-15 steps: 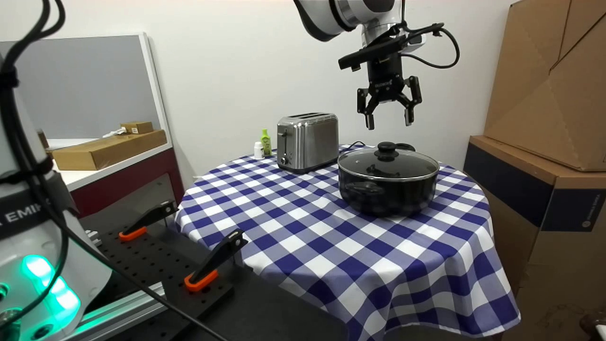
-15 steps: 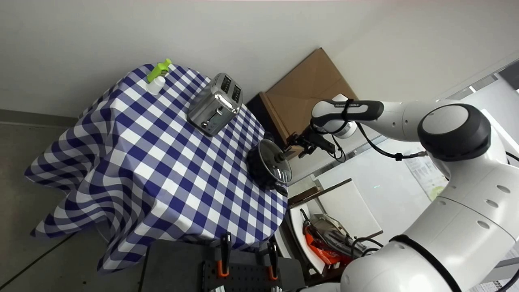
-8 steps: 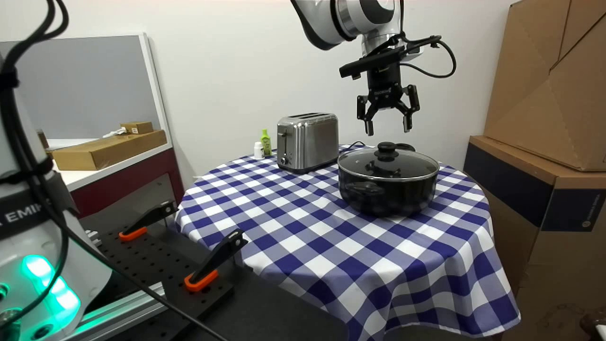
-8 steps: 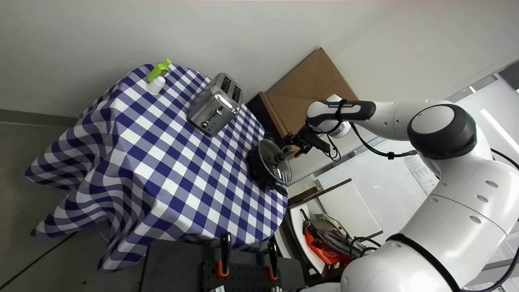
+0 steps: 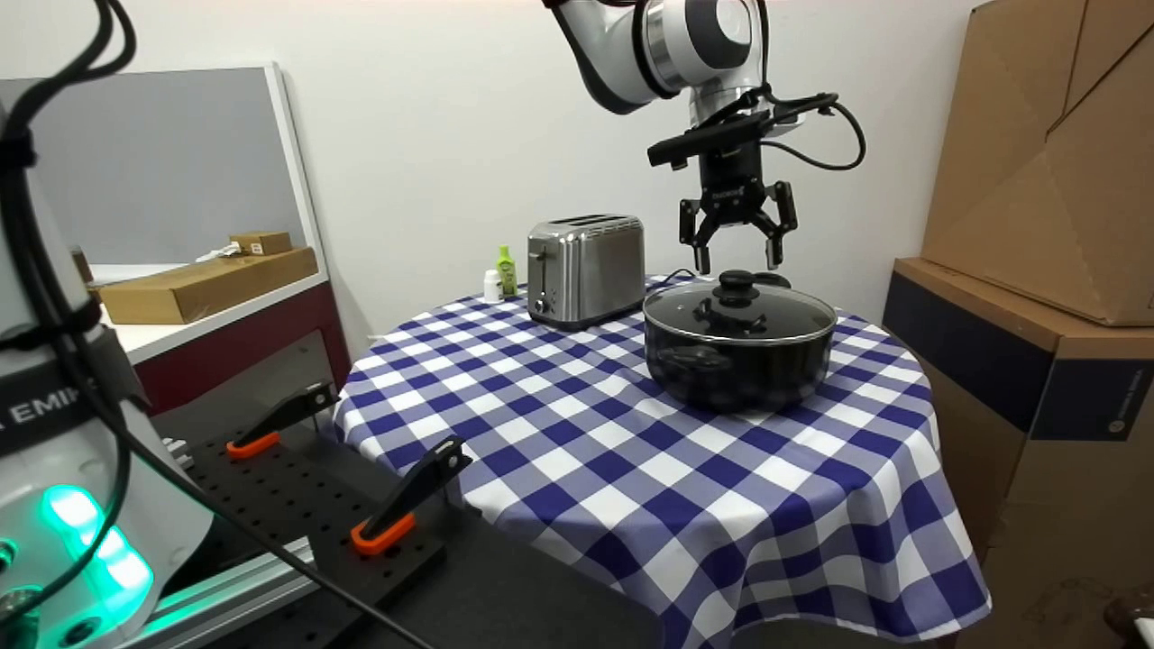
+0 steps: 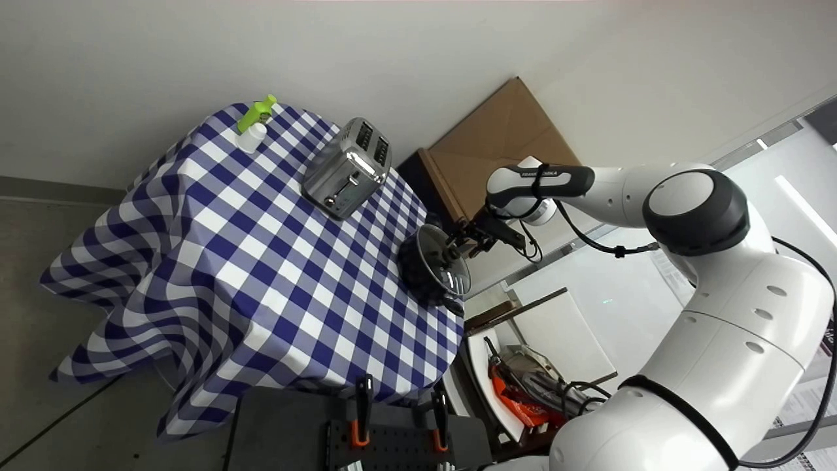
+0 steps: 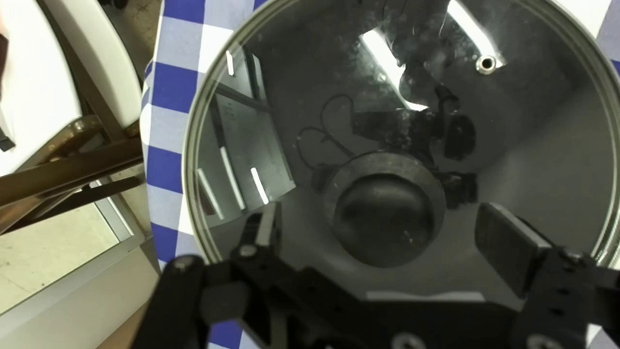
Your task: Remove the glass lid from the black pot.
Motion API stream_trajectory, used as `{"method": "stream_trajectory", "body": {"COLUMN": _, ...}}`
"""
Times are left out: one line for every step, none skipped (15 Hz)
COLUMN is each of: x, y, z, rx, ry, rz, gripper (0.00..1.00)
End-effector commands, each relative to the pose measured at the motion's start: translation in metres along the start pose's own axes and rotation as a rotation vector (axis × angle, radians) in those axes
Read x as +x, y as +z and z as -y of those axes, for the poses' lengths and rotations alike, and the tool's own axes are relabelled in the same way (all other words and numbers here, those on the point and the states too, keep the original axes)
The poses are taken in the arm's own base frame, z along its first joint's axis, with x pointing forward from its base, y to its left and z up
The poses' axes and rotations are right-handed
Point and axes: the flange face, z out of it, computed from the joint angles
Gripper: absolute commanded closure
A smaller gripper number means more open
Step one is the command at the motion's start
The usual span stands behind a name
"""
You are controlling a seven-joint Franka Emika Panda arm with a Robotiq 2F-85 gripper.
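While the glass lid sits on the black pot, in the right half of the frame in an exterior view, the gripper hangs close above it, its fingers spread and holding nothing. In the wrist view the lid's black knob lies just below mid-frame, roughly between those fingers; how far above it they stand I cannot tell, though no contact shows.

The likeliest trouble, I judge, is a descent slightly off line: one fingertip could land on the knob or press the glass, and the pot might skid. If the fingers close too high, the knob's rounded top could slip out. A crooked pull might catch the rim and drag the pot, which stands near the right edge of the checked tablecloth in an exterior view.

Little writing can be read. On the white robot base, lower left, "A EMIK" shows before black cables cut the word off; on the robot arm, similar lettering at upper right is broken by a black strap, "MIKA" its clearest part. Marks on the gripper's body, the cardboard box at far right and the green bottle are too small.
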Motion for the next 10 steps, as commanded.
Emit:
{"method": "stream_trajectory", "body": {"x": 0.0050, "y": 0.0013, "z": -0.0023, "rx": 0.006, "ry": -0.012, "rz": 0.017, "gripper": 0.26}}
{"method": "stream_trajectory", "body": {"x": 0.0044, "y": 0.0020, "z": -0.0032, "rx": 0.005, "ry": -0.011, "rz": 0.018, "gripper": 0.32}}
{"method": "stream_trajectory", "body": {"x": 0.0042, "y": 0.0026, "z": -0.0038, "rx": 0.005, "ry": -0.011, "rz": 0.020, "gripper": 0.40}}
{"method": "stream_trajectory", "body": {"x": 0.0040, "y": 0.0030, "z": -0.0049, "rx": 0.004, "ry": -0.010, "rz": 0.020, "gripper": 0.47}}
{"method": "stream_trajectory", "body": {"x": 0.0039, "y": 0.0037, "z": -0.0057, "rx": 0.005, "ry": -0.009, "rz": 0.020, "gripper": 0.54}}
{"method": "stream_trajectory", "body": {"x": 0.0040, "y": 0.0044, "z": -0.0060, "rx": 0.005, "ry": -0.009, "rz": 0.020, "gripper": 0.63}}
{"method": "stream_trajectory", "body": {"x": 0.0044, "y": 0.0047, "z": -0.0050, "rx": 0.007, "ry": -0.009, "rz": 0.020, "gripper": 0.70}}
{"method": "stream_trajectory", "body": {"x": 0.0046, "y": 0.0044, "z": -0.0050, "rx": 0.007, "ry": -0.009, "rz": 0.020, "gripper": 0.76}}
{"method": "stream_trajectory", "body": {"x": 0.0046, "y": 0.0052, "z": -0.0047, "rx": 0.007, "ry": -0.010, "rz": 0.021, "gripper": 0.76}}
{"method": "stream_trajectory", "body": {"x": 0.0038, "y": 0.0040, "z": -0.0045, "rx": 0.007, "ry": -0.011, "rz": 0.021, "gripper": 0.76}}
